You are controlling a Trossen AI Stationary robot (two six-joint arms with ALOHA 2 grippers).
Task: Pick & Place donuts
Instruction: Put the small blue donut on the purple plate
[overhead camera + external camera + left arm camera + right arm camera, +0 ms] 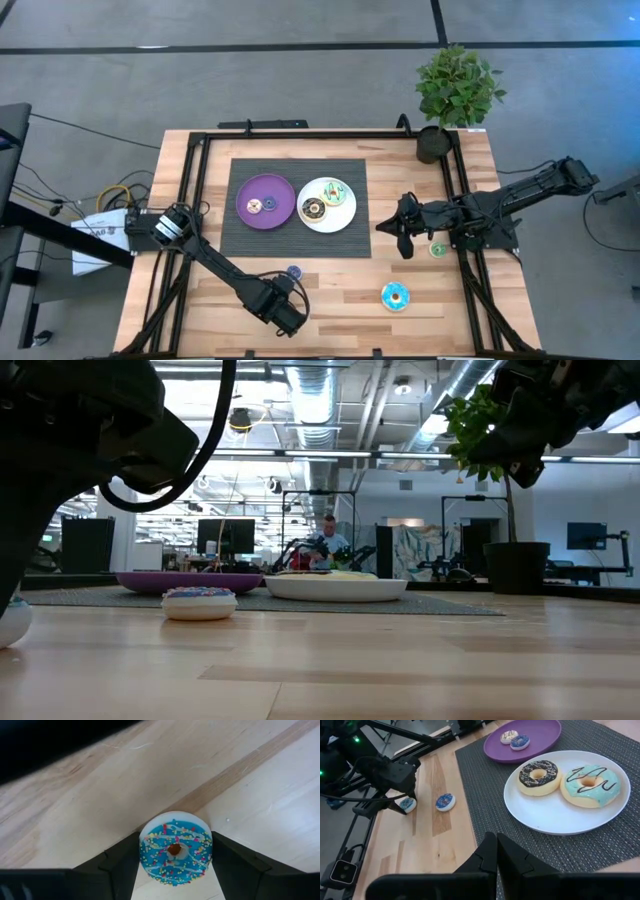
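Two plates sit side by side on the dark mat (pixel 293 207): the purple plate (pixel 265 199) carries two small donuts, a cream one (pixel 509 736) and a blue one (pixel 520 741), while the white plate (pixel 327 205) carries a brown-iced donut (pixel 538 776) and a light green one (pixel 590 784). Near the table's front edge the left gripper (pixel 175 870) is down at the wood, its fingers (pixel 120 865) pressed against either side of a small blue sprinkled donut (pixel 175 852). Another small blue donut (pixel 294 271) lies just beside it on the bare wood. The right gripper (pixel 496 851) hangs over the mat's right edge, jaws closed on nothing. A cyan donut (pixel 394 296) and a small green donut (pixel 438 249) lie on the wood to the right.
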